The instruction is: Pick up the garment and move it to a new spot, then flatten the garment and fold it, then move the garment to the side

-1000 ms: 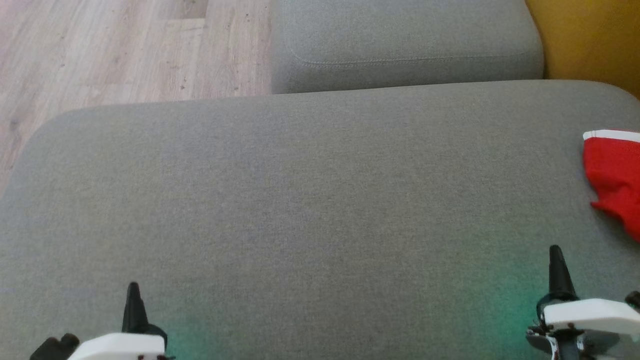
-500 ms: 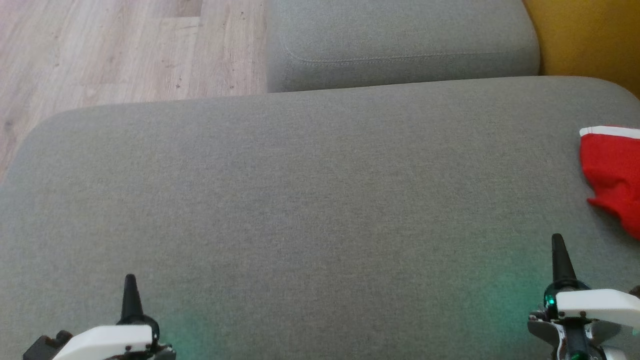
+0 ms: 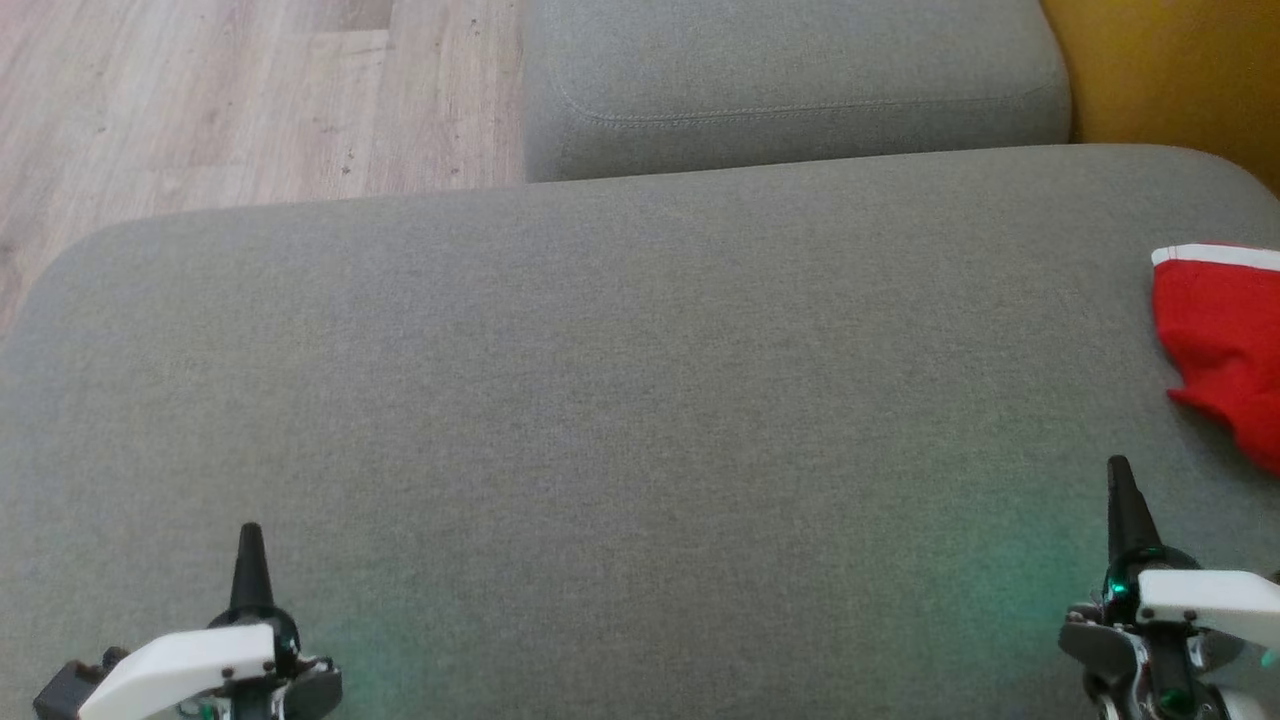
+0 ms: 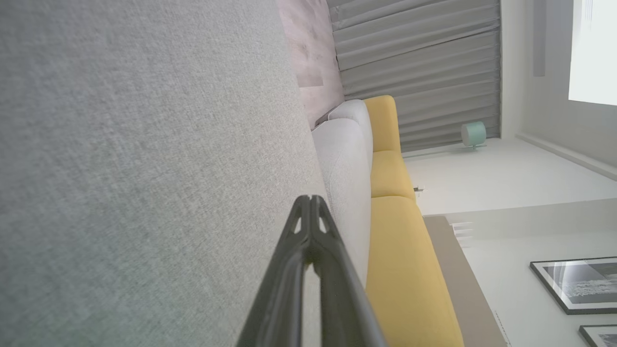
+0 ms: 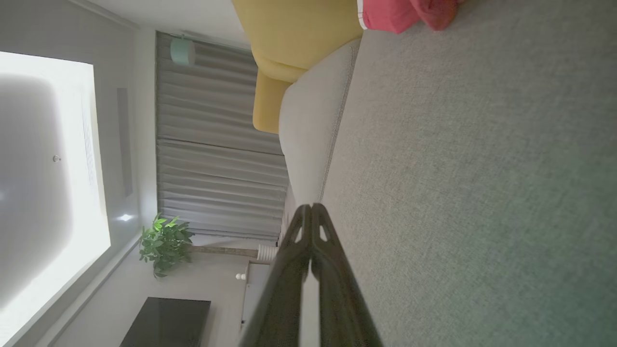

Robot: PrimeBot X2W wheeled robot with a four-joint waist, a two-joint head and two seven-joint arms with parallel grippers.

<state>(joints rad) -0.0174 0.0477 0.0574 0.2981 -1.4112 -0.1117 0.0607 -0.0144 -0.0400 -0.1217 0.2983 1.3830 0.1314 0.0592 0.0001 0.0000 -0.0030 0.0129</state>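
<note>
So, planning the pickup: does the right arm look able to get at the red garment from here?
Probably yes: the garment lies ahead and right of the right gripper, with bare cushion between them.

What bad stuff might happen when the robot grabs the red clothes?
The red garment is cut off at the head view's edge, so the right gripper may reach blind and grab poorly. Both it and the left gripper are shut; unopened, they might shove the cloth along the grey cushion.

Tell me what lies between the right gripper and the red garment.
Nothing but bare grey cushion: the head view shows an open stretch from the right gripper to the garment, which lies apart from it.
</note>
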